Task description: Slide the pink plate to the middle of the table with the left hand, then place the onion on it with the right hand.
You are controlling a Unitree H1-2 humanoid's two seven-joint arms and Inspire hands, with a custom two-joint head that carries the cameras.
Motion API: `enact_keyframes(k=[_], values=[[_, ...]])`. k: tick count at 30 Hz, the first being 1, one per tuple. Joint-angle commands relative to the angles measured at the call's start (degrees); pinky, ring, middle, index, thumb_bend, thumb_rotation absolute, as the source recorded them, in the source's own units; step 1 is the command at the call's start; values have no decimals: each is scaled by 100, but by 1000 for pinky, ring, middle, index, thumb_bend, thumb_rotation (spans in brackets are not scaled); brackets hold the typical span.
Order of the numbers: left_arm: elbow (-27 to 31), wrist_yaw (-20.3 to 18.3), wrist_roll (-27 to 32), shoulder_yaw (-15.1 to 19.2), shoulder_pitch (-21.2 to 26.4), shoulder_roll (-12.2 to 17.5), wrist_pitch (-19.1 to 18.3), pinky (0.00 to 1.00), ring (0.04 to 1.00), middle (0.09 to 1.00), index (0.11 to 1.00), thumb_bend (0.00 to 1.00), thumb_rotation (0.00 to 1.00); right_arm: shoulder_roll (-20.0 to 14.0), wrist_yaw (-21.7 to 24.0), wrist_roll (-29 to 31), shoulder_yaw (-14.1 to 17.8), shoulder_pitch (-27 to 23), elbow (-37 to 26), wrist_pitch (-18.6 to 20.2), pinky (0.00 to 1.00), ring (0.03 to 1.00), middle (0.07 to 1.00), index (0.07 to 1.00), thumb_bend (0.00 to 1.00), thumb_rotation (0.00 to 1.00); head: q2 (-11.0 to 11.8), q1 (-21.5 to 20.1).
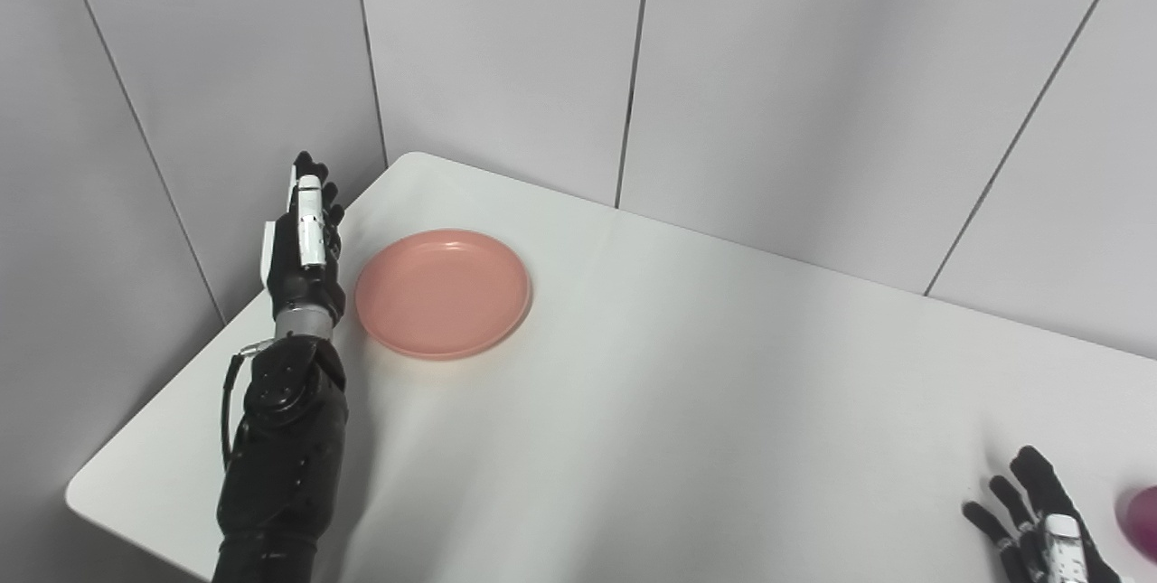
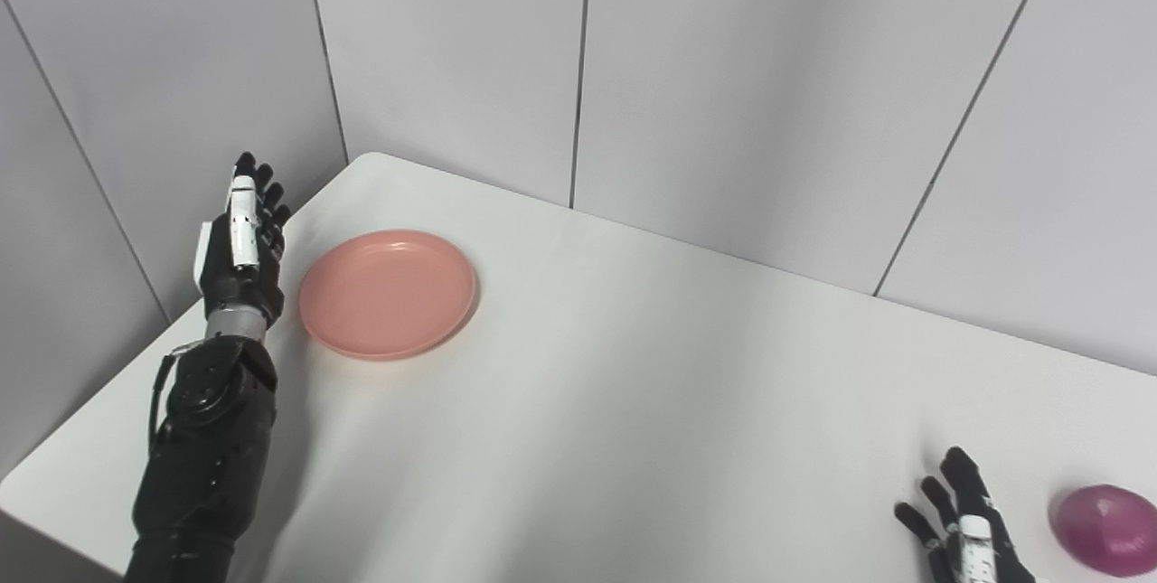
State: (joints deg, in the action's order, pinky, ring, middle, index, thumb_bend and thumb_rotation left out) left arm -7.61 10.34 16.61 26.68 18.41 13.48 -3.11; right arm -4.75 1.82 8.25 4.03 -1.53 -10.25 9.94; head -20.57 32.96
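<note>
The pink plate (image 1: 443,292) lies near the tabletop's (image 1: 687,402) far left corner. It looks light, rigid and smooth: push at its left rim. Left hand (image 1: 305,239) stands beside it, fingers released, straight. Right hand (image 2: 967,524), fingers spread, empty, is near the onion (image 2: 1106,530) at the near right edge.

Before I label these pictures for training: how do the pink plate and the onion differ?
The pink plate is flat, round and salmon pink; the onion is a rounded purple bulb. The plate lies far left beside the open left hand; the onion sits at the near right, just right of the open right hand. Both rest on the white table, unheld.
</note>
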Motion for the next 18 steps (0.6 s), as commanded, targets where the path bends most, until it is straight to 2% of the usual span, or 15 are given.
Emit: enact_keyframes(k=[1,7,12,18], values=[[62,-5,-62,-1,140,167,186,1000,1000,1000,999,381,1000,-40,-10,-27,40,-32,0,68,919,925,941,908,585,860,-4,-4],[79,7,-20,26,133,154,157,1000,1000,1000,1000,387,1000,-22,-15,-20,39,-23,-12,75,928,929,945,913,618,853,-12,-9],[136,86,-28,59,123,121,88,1000,1000,1000,991,393,1000,-27,-11,-33,32,-32,8,54,941,934,948,915,564,870,-4,-5],[135,154,-25,49,119,105,10,1000,1000,1000,992,381,1000,-32,-5,-25,36,-39,17,61,966,942,955,924,566,871,-8,-8]])
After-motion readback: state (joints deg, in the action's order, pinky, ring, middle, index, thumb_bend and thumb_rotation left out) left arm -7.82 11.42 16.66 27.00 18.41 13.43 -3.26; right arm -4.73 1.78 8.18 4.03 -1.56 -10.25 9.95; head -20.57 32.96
